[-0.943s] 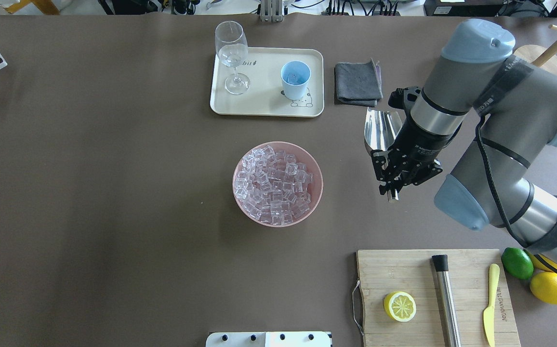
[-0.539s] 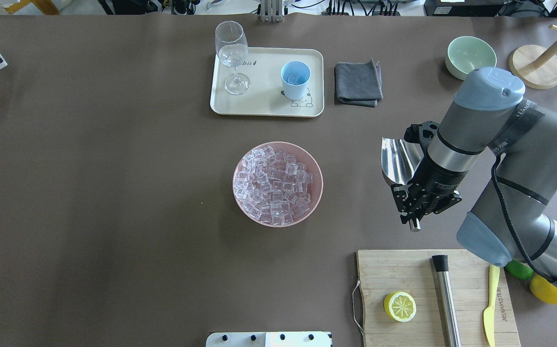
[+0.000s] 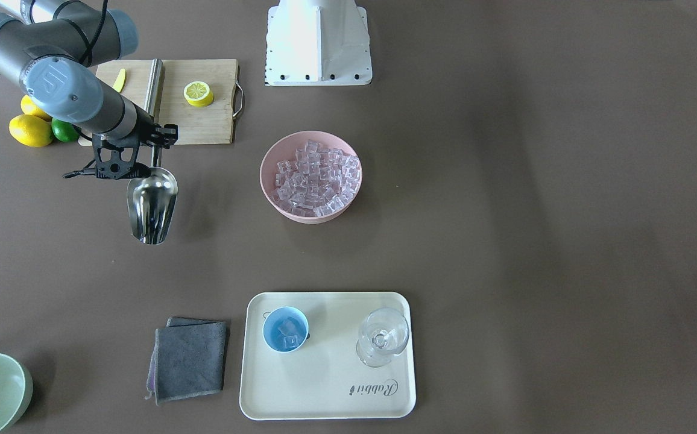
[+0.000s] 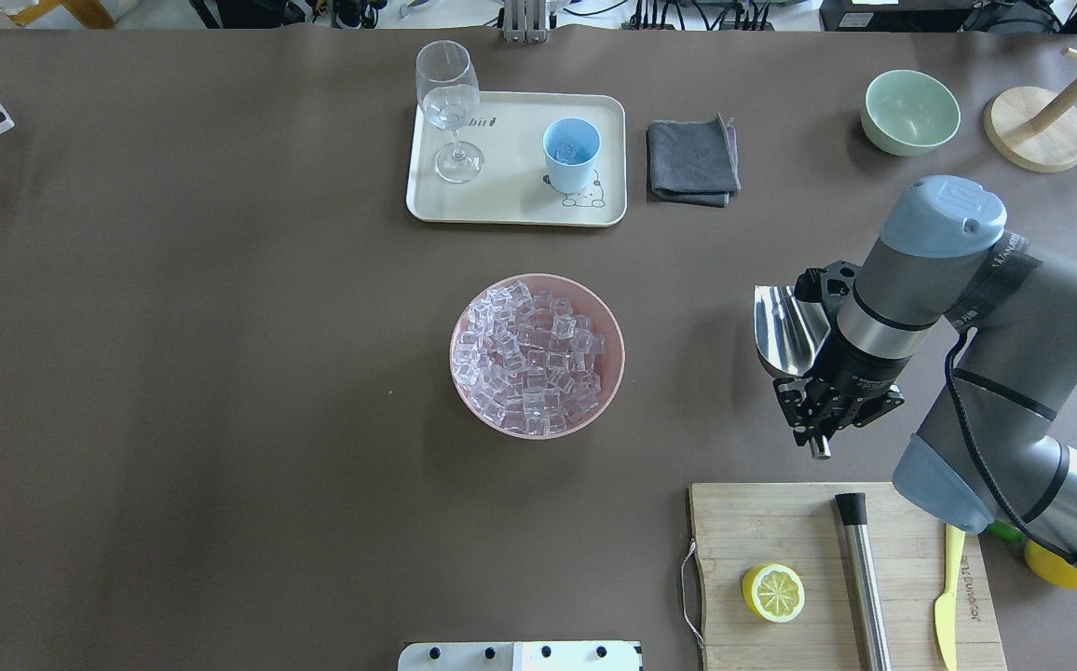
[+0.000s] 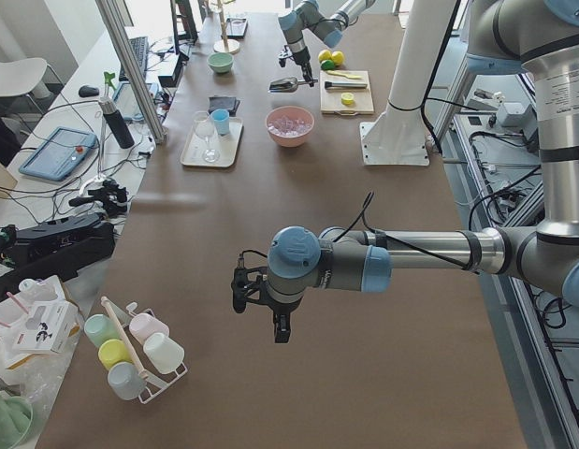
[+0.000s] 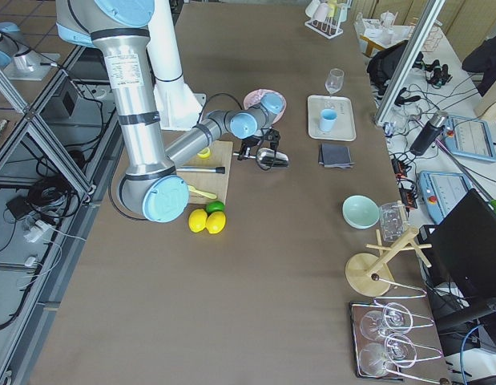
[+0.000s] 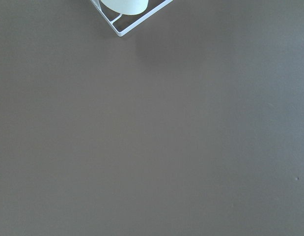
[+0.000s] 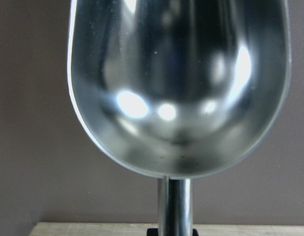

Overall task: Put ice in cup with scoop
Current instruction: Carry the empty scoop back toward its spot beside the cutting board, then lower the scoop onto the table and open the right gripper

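— Start with the big things. What's there?

— A long brown table (image 4: 222, 373). The right arm (image 4: 995, 308) reaches in over its right side. The left arm (image 5: 383, 262) stretches out high over the far left end, near a rack (image 5: 139, 369) of mugs.

— And the hands?

— The right gripper (image 4: 825, 415) is clamped on the thin handle of the scoop (image 4: 785, 326). The left gripper (image 5: 280, 327) points down at the table. It shows only in the side view, so I can't tell whether it is open or closed.

— What lies around the right arm?

— A cutting board (image 4: 781, 522) lies at the near edge, just beside the gripper. A cream tray (image 4: 520, 140) sits at the far side. The pink bowl (image 4: 615, 387) is in the middle of the table, between the two.

— Where exactly is the scoop?

— To the right of the bowl and well apart from it, just beyond the board's far edge. It looks roughly level and seems clear of the table. Its trough points away from the robot, and the handle end pokes out toward the board.

— The cup?

— The blue cup (image 4: 568, 175) stands upright on the tray's right half, with a wine glass (image 4: 450, 102) on the left half.

— And the ice?

— The ice (image 4: 529, 354) is heaped in the bowl. A few cubes lie in the cup too.
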`<state>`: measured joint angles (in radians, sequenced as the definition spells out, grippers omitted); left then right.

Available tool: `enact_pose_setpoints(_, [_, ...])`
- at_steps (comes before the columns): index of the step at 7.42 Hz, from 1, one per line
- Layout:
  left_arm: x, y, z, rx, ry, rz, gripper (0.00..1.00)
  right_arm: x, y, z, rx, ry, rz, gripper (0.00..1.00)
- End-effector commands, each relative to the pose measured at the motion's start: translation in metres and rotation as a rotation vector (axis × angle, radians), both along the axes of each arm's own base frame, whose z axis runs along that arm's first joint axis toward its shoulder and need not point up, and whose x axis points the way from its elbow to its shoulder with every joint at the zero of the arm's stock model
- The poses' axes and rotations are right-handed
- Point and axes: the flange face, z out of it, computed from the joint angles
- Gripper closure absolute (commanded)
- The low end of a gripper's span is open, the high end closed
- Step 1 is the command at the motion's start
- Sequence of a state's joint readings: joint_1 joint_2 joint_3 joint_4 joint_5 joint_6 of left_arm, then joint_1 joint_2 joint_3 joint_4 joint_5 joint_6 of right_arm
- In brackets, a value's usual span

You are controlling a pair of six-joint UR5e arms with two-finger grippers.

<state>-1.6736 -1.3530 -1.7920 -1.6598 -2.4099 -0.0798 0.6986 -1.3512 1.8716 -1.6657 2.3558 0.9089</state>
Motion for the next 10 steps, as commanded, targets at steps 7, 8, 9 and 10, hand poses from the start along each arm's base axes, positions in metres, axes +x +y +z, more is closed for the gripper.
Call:
enact_pose_setpoints(7, [0.000,0.000,0.000,0.000,0.000,0.000,0.02,-0.007,0.000,0.034,0.014,0.028,-0.019,1.00])
enact_pose_setpoints(8, [0.000,0.000,0.000,0.000,0.000,0.000,0.02,-0.007,-0.001,0.035,0.015,0.029,-0.019,1.00])
enact_pose_setpoints(9, [0.001,0.000,0.000,0.000,0.000,0.001,0.02,-0.008,-0.002,0.037,0.011,0.034,-0.019,1.00])
enact_pose_setpoints(10, [0.000,0.000,0.002,-0.003,0.000,0.000,0.02,-0.010,-0.003,0.040,0.013,0.035,-0.025,1.00])
